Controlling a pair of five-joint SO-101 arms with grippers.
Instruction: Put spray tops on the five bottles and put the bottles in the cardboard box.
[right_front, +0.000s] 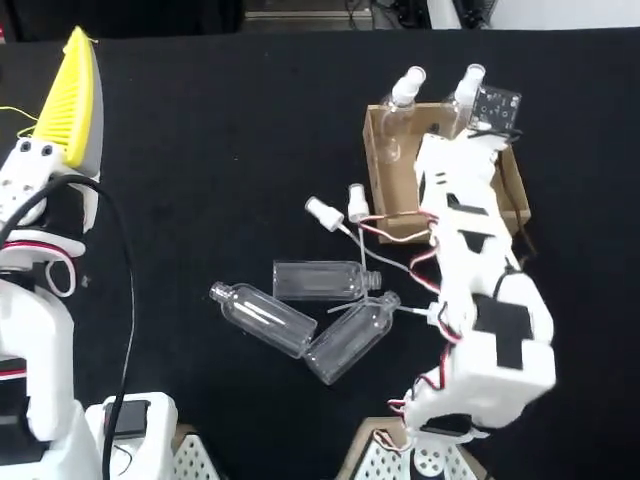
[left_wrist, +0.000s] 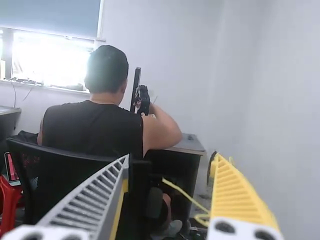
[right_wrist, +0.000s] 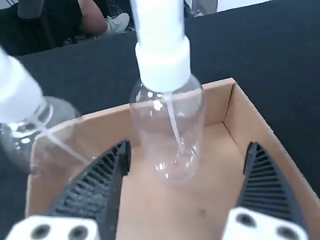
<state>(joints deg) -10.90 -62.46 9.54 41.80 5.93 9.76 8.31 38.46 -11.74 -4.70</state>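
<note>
**Two capped bottles boxed, three open bottles on the table, both pincers apart**

Cardboard box sits on the black table, right of centre and toward the far edge. Two bottles with spray tops stand inside it against its far wall: the first capped bottle in the box's far-left corner, the second capped bottle just beside it to the right.

Right gripper hangs over the box with its black jaws spread wide, clamped on nothing. In the right wrist view the second capped bottle stands between the jaw tips and a little beyond them; neither jaw touches it, and its dip tube shows through the clear wall.

Three open bottles lie on their sides near the table's centre, toward the near edge:
- the middle bottle lies roughly parallel to the near edge;
- the left bottle lies at a slant, its end meeting the near bottle;
- the near bottle is angled with its neck toward the right arm; whether its neck carries anything I cannot tell.

One loose spray top and a second loose spray top lie between the middle bottle and the box, just off the box's left wall; their thin tubes trail toward the bottles.

Left gripper sits by the table's left edge, raised and pointing toward the far-left corner, well apart from every bottle. The left wrist view shows its yellow and grey jaws apart, with nothing between them.
</note>
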